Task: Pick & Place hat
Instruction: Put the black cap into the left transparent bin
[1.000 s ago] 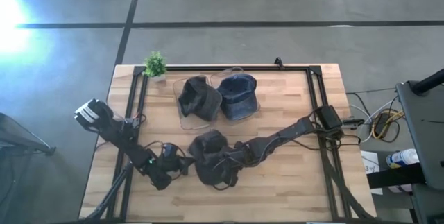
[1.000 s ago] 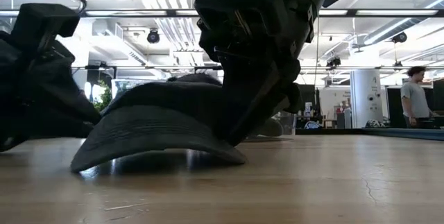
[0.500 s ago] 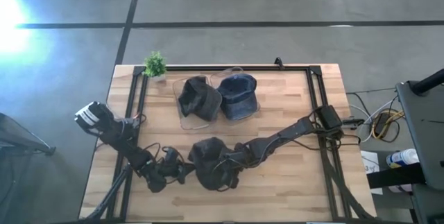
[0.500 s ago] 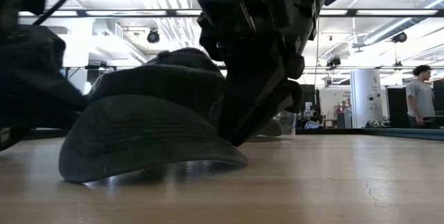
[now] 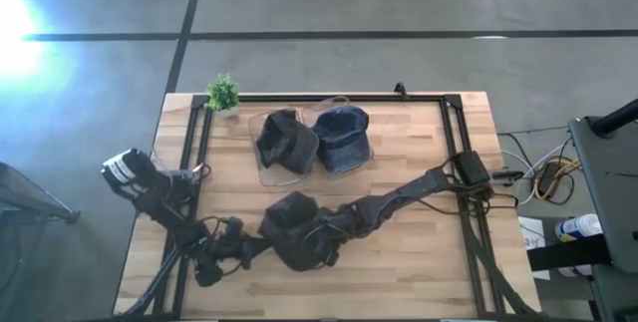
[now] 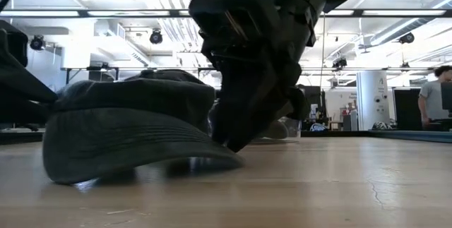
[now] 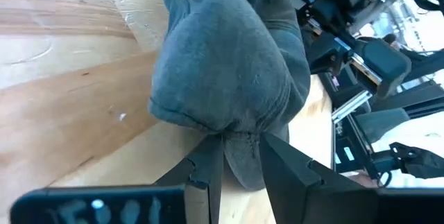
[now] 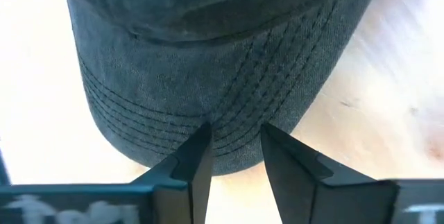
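Because both hands pinch the hat (image 5: 291,230) from opposite sides, it lies stretched on the worktop (image 5: 419,262) near the front middle. From 8 o'clock the left hand (image 7: 239,156) reaches low, fingers closed on a fold of cloth. From 3 o'clock the right arm stretches flat, its hand (image 8: 232,148) clamped on the brim. Two more hats (image 5: 314,141) sit toward 12 o'clock.
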Available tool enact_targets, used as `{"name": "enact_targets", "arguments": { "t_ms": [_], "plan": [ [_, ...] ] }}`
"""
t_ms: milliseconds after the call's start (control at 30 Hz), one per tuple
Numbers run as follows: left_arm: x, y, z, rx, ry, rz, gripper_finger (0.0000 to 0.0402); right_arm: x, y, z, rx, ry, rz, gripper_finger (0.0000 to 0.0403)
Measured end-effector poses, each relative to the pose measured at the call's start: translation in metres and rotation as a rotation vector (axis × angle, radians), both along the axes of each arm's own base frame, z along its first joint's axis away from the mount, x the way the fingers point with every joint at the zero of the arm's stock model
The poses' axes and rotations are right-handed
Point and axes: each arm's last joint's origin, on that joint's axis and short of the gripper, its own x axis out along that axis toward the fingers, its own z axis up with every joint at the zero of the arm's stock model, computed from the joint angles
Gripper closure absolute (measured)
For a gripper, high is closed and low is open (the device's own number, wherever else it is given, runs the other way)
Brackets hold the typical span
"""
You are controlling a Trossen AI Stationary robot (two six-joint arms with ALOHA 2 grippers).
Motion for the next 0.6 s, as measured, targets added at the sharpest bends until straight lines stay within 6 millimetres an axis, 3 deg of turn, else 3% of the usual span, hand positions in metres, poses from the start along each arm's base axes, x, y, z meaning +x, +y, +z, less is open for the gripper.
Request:
{"name": "enact_targets", "arguments": {
  "t_ms": [300, 600],
  "plan": [
    [-0.009, -0.005, -0.005, 0.008, 0.005, -0.016, 0.0312, 0.002, -0.003, 0.0, 0.084, 0.014, -0.083, 0.0246],
    [0.003, 0.003, -0.009, 0.009, 0.115, -0.074, 0.0306, 0.005, -0.004, 0.001, 0.109, -0.02, -0.133, 0.0261]
  ]
}}
